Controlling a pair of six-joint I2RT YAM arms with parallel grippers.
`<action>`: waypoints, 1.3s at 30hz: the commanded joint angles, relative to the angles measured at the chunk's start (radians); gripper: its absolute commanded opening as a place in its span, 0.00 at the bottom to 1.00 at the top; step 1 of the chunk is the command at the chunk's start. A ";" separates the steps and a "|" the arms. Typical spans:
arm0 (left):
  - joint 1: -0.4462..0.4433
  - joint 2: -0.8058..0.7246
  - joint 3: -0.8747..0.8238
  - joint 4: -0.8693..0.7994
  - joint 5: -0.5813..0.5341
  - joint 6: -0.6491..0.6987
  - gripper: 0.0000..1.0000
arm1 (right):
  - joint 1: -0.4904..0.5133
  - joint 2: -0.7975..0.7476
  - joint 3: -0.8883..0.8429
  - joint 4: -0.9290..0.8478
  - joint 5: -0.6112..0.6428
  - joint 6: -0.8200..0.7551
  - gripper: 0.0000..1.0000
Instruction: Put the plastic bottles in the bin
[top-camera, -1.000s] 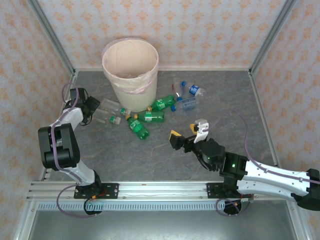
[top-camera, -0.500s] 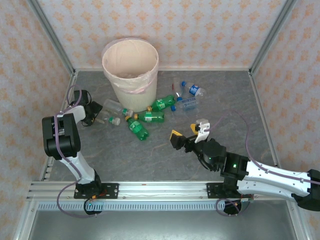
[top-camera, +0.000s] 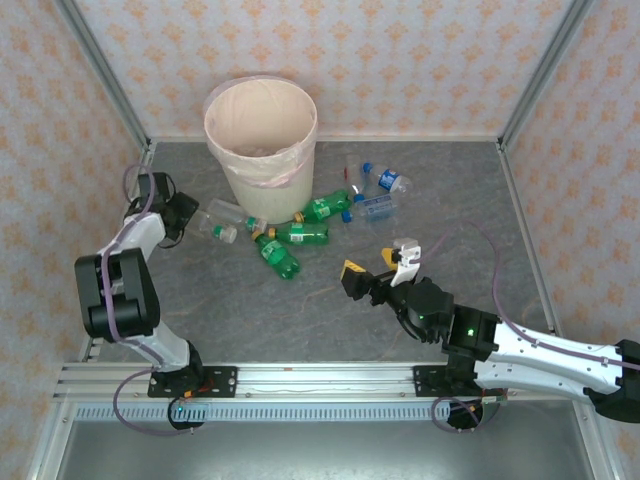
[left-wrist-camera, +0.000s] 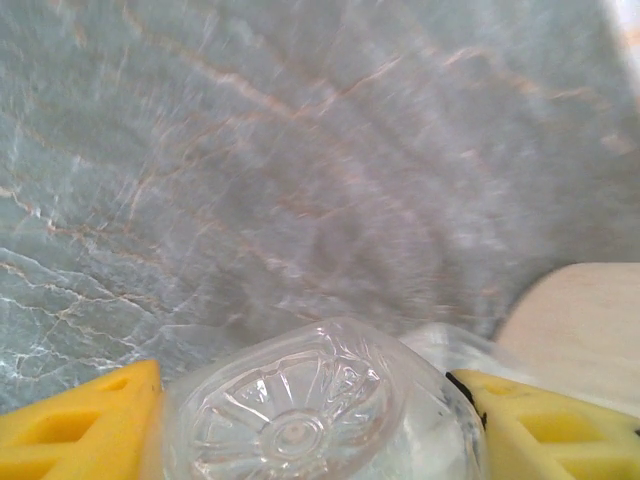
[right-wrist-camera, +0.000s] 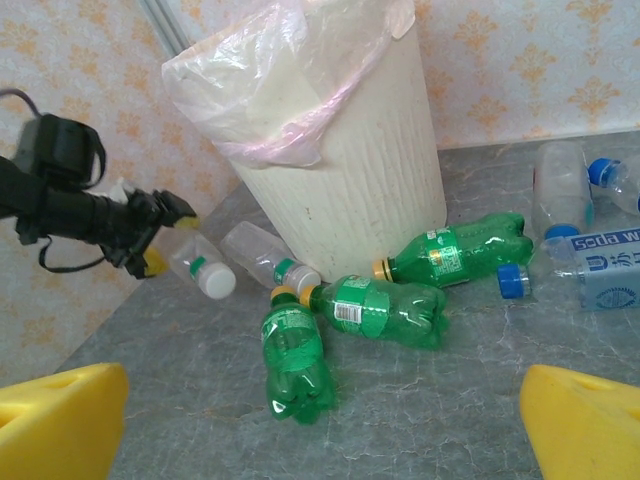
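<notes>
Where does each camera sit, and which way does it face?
Top external: above and behind the arms, looking down on them and the table; left gripper at the clear bottle near the bin, right gripper open over table.
Left wrist: low, looking along its yellow fingers at the bottle's base between them.
Right wrist: low, facing the bin and green bottles past its own yellow fingers.
Shared: right wrist and top views both show the left gripper on that bottle.

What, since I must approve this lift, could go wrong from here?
1. The left hand grips the clear bottle only at its base end; it could pivot or slip out.
2. The bin stands close, its loose liner overhanging the rim; the bottle might snag it.
3. A second clear bottle lies alongside and could get knocked.
</notes>
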 joint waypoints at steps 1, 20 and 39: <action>0.002 -0.115 0.018 -0.049 -0.024 0.008 0.59 | 0.003 0.001 0.004 0.014 -0.014 0.007 1.00; -0.045 -0.519 0.174 -0.105 -0.008 -0.029 0.57 | 0.003 0.003 0.026 0.113 -0.131 -0.023 1.00; -0.428 -0.174 0.698 -0.127 -0.284 0.146 0.56 | 0.003 -0.156 -0.019 0.113 -0.051 0.026 1.00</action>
